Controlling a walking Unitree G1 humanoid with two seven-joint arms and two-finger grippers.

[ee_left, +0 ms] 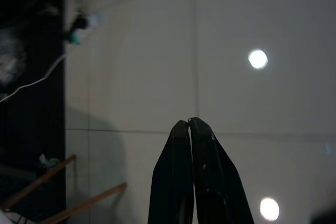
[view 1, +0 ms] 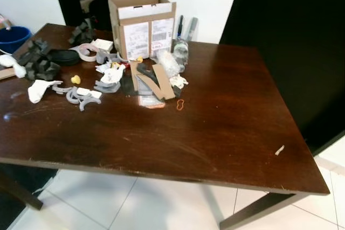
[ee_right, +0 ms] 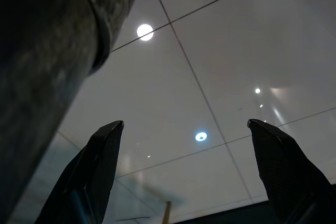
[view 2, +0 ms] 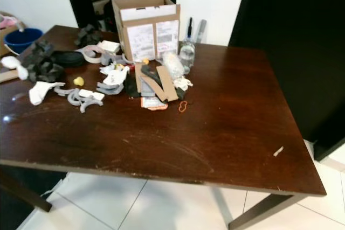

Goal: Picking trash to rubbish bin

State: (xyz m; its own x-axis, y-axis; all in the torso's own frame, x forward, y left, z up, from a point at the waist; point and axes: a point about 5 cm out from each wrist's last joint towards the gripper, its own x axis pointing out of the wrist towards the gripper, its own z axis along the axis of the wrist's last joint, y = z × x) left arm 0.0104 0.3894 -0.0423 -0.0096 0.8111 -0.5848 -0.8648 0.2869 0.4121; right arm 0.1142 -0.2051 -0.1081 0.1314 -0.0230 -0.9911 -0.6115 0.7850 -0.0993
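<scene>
Trash lies scattered on the far left part of a dark wooden table: crumpled white paper, grey plastic pieces, cardboard strips, a clear plastic bottle, a red rubber band and a small white scrap near the right edge. An open cardboard box stands at the back. In the left wrist view my left gripper hangs shut over white floor tiles. In the right wrist view my right gripper hangs open with nothing between its fingers, above the tiles.
A blue bucket sits at the far left behind the table. Black foam pieces and a roll of tape lie on the table's left side. A black panel rises on the right. White tiled floor lies before the table.
</scene>
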